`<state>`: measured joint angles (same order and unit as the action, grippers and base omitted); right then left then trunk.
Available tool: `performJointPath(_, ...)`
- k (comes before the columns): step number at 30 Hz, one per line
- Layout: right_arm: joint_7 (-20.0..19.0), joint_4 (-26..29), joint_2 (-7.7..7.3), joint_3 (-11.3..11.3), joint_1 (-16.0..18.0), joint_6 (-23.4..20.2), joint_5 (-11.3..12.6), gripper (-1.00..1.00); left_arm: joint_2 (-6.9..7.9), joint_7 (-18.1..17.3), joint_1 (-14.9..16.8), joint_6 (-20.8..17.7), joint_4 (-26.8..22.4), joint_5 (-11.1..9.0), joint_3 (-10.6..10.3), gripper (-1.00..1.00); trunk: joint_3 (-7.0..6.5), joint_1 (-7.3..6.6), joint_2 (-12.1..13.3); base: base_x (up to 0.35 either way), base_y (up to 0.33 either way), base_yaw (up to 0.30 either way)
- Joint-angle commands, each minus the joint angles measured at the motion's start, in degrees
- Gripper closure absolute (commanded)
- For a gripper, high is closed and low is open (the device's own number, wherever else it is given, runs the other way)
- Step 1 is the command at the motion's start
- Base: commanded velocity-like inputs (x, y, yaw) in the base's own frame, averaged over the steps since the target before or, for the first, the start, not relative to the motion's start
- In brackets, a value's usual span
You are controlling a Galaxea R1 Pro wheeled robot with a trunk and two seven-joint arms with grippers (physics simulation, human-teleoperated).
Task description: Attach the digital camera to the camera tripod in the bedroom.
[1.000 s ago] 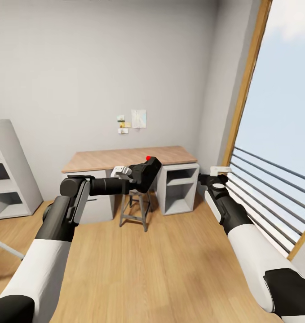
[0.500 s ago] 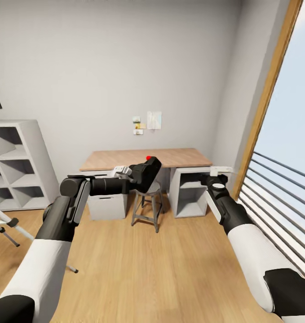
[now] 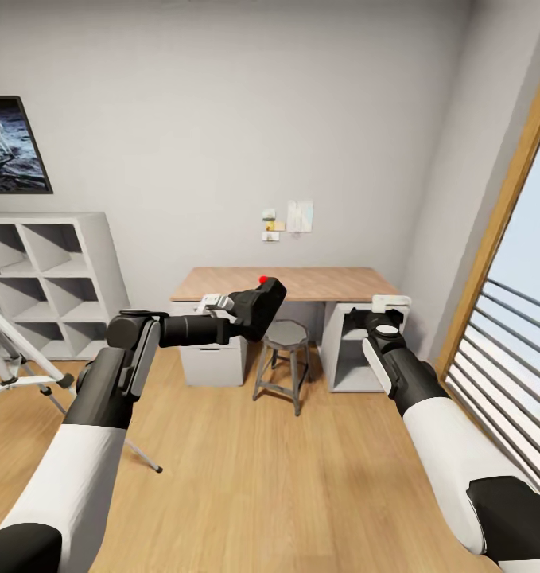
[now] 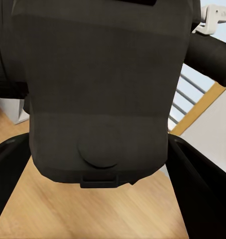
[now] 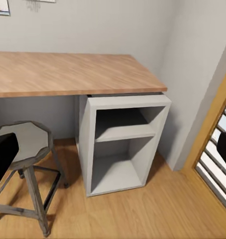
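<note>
My left gripper [image 3: 250, 310] is shut on the digital camera [image 3: 259, 305], held out in front of me at chest height. The camera is matte black with a red button on top. In the left wrist view its dark body [image 4: 103, 89] sits between the two fingers [image 4: 202, 189]. The camera tripod [image 3: 25, 347] stands at the far left edge of the head view, with part of its silver legs and black feet showing on the wood floor of the bedroom. My right gripper [image 3: 385, 312] hangs to the right of the camera, open and holding nothing [image 5: 113, 149].
A wood-topped desk [image 3: 301, 282] with grey cabinets [image 5: 122, 139] stands against the far wall, with a grey metal stool [image 3: 285, 334] in front of it. A white cube shelf [image 3: 55, 278] stands at the left and a railed window [image 3: 508, 318] at the right.
The camera has turned left: desk, stool and window slid right in the picture, and more of the shelf, a wall picture and more of the tripod came into view. Both arms hold the same pose.
</note>
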<state>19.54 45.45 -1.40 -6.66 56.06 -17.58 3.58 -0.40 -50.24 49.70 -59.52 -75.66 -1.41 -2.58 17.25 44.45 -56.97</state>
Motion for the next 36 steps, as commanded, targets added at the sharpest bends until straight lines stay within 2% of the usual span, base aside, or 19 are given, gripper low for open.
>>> performJointPath(1, 0.5, 0.1, -0.09, -0.4, 0.1, -0.3, 0.4, -1.0, -0.03, 0.0, 0.0, -0.5, 0.0, -0.3, 0.0, 1.0, -0.11, -0.22, 0.4, 0.0, 0.0, 0.017)
performJointPath(11, 0.5, 0.1, -0.09, -0.4, 0.1, -0.3, 0.4, -1.0, -0.04, 0.0, 0.0, -0.5, 0.0, -0.3, 0.0, 1.0, -1.9, -2.42, 4.4, 0.0, 0.0, 0.07)
performJointPath(36, 0.5, 0.1, -0.09, -0.4, 0.0, -0.3, 0.4, -1.0, -0.09, -0.2, 0.1, -0.5, -0.1, -0.3, 0.0, 1.0, -6.39, -7.91, 14.4, 0.0, 0.0, 0.284)
